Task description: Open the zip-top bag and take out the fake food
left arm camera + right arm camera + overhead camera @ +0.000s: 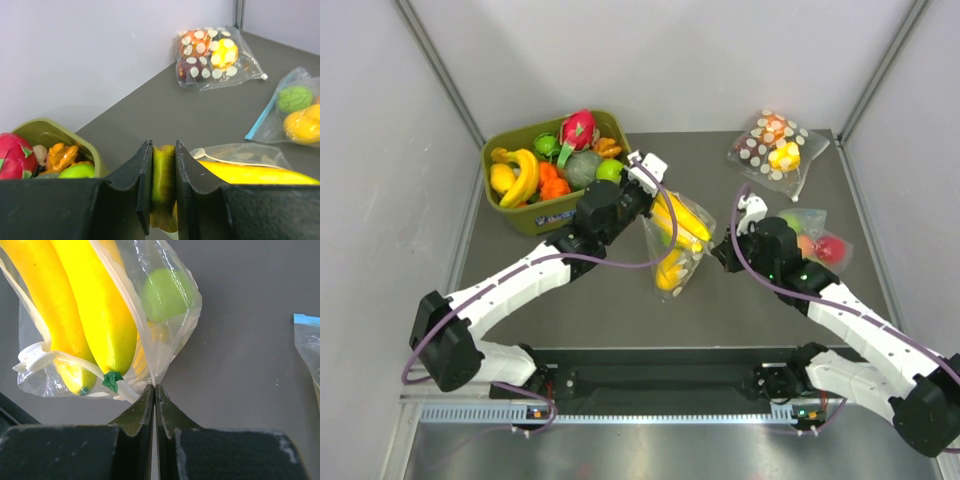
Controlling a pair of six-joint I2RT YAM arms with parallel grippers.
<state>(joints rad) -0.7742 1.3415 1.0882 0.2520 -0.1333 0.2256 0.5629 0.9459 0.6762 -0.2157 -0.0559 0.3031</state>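
Observation:
The zip-top bag (pixel 672 268) hangs between my two grippers at mid-table; in the right wrist view it (pixel 167 357) looks clear and no dots show. My left gripper (pixel 642 192) is shut on the stem of the yellow banana bunch (pixel 680 225), pinched between its fingers (pixel 163 185). Most of the bunch (pixel 95 315) stands out of the bag mouth, its green tips at the white zip strip (pixel 35 358). The green apple (pixel 167 292) and a yellow piece (pixel 158 333) lie inside. My right gripper (pixel 154 390) is shut on the bag's edge.
A green bin (pixel 520 218) of toy fruit, with a pink dragon fruit (pixel 578 128), stands at the back left beside my left arm. A dotted bag with orange and yellow pieces (pixel 775 145) lies at the back right. A plain clear bag with a blue strip (pixel 817 238) lies behind my right wrist.

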